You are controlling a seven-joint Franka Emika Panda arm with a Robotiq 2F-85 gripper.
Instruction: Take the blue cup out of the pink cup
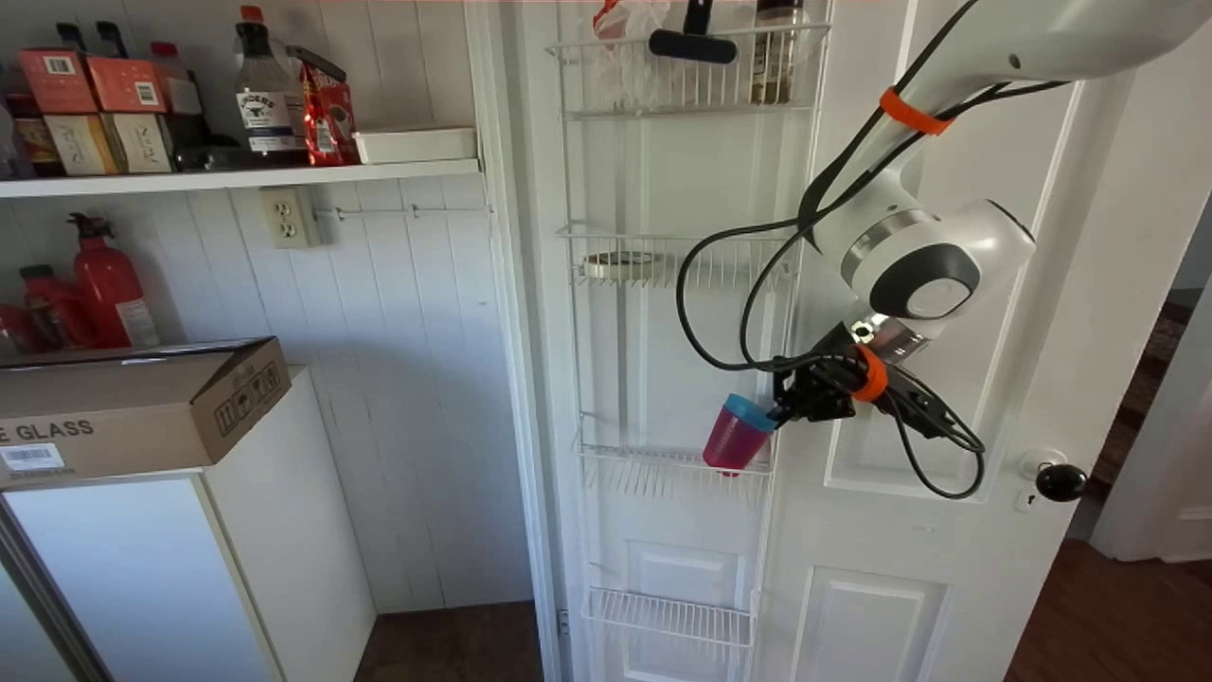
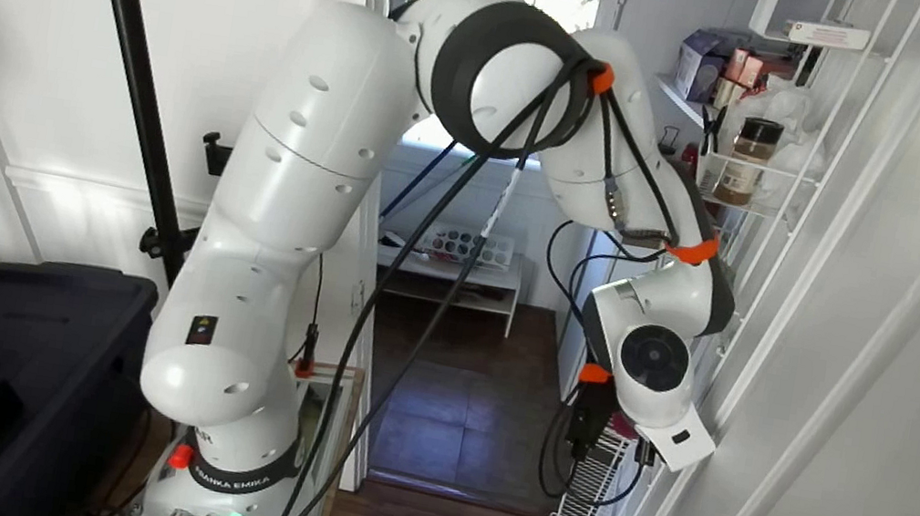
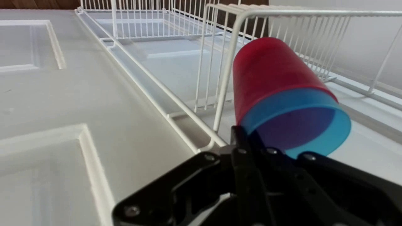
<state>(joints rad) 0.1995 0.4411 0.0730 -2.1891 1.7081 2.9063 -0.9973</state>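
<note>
The blue cup point(image 1: 753, 411) sits nested in the pink cup point(image 1: 733, 443), its rim sticking out. Both tilt over the wire rack. In the wrist view the pink cup point(image 3: 276, 69) covers most of the outside of the blue cup point(image 3: 336, 131), whose open mouth faces the camera. My gripper point(image 3: 247, 131) is closed on the blue cup's rim wall, one finger inside the cup and one outside. The outer fingertip lies close to the pink rim; I cannot tell if it touches it. In an exterior view the gripper point(image 1: 780, 413) is right of the cups. A bit of pink cup point(image 2: 623, 426) shows behind the arm.
A white wire door rack point(image 1: 668, 459) is right by the cups; its front wires point(image 3: 229, 72) pass close to the pink cup. The white door point(image 1: 881, 568) with a black knob point(image 1: 1060, 482) stands behind the arm. Cables hang in loops around the wrist.
</note>
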